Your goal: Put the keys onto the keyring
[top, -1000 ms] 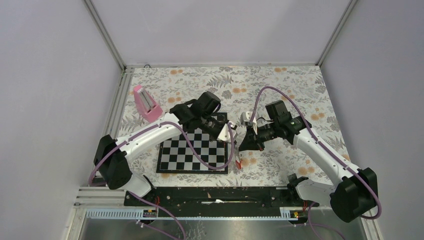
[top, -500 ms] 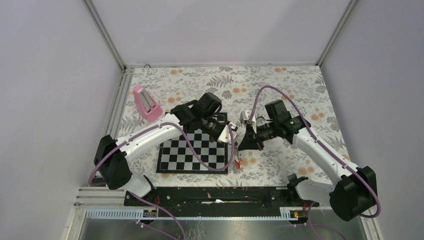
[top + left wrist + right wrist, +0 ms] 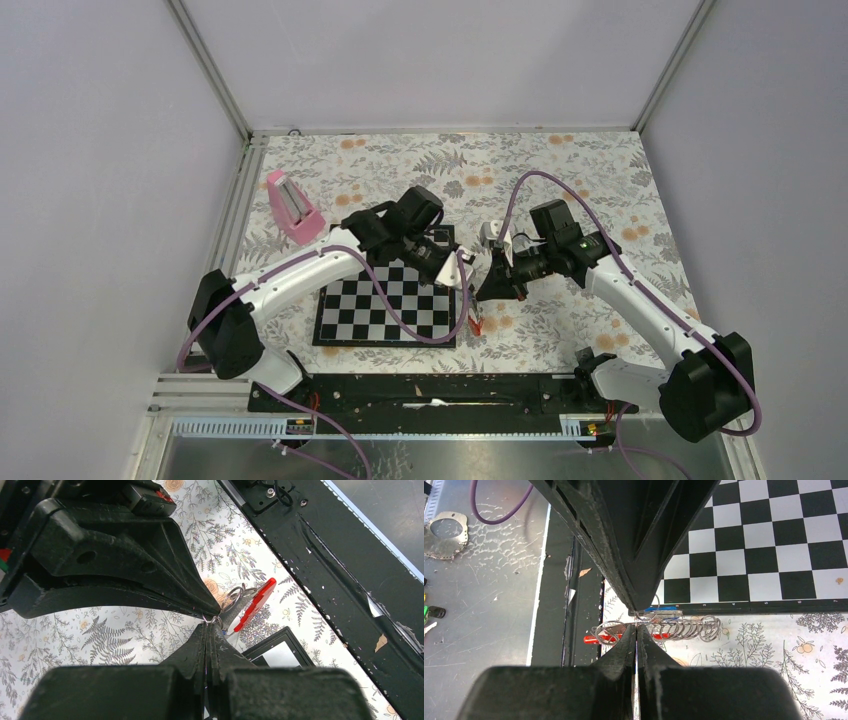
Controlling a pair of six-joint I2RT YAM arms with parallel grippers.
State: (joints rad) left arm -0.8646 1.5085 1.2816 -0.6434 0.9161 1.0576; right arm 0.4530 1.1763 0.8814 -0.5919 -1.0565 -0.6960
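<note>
My two grippers meet tip to tip above the right edge of the chessboard [image 3: 385, 310]. My right gripper [image 3: 635, 628] is shut on the thin wire of the keyring [image 3: 684, 628], which shows as a stretched coil of loops. My left gripper [image 3: 210, 623] is shut at the same spot, apparently on the keyring's wire loops. A red tag [image 3: 256, 602] hangs from a ring [image 3: 231, 598] below them, and it also shows in the top view [image 3: 477, 325]. In the top view the left gripper [image 3: 466, 266] and the right gripper [image 3: 480, 290] nearly touch.
A pink wedge block [image 3: 292, 207] stands at the back left of the floral mat. The black base rail [image 3: 430, 390] runs along the near edge, just beyond the hanging tag. Grey walls close in the back and both sides.
</note>
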